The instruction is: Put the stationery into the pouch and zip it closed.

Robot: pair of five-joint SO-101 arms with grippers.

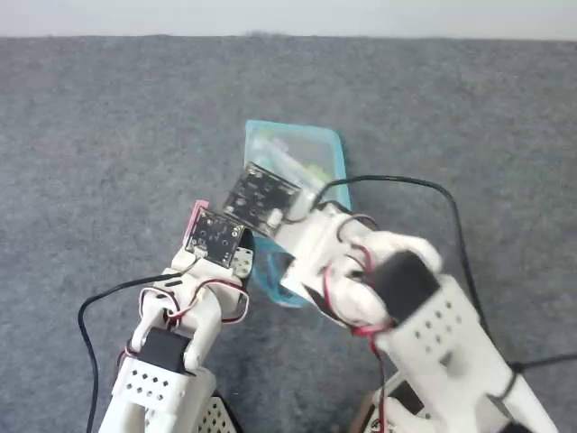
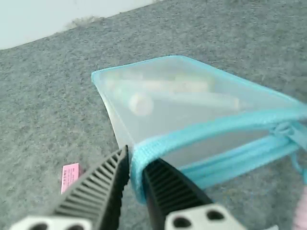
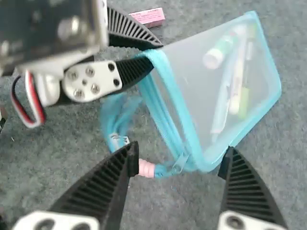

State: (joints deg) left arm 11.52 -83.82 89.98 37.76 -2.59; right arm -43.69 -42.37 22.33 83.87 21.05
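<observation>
1. We see the translucent pouch [image 3: 192, 96] on the grey bench [image 1: 108, 135], held at one corner, with pens and markers [image 3: 214, 56] inside it.
2. Its blue zip seems to be shut along most of the mouth, though we cannot be sure.
3. The left tool [image 2: 136, 178] is clamped on the zip edge.
4. The right tool [image 3: 181, 153] is spread wide, with the zip pull [image 3: 180, 165] between its fingertips.
5. A small pink block [image 2: 70, 175] lies near the left tool.

Both arms [image 1: 361, 271] hide the near end of the pouch [image 1: 263, 142] from above, and the stationery [image 2: 168, 87] inside looks blurred.
</observation>
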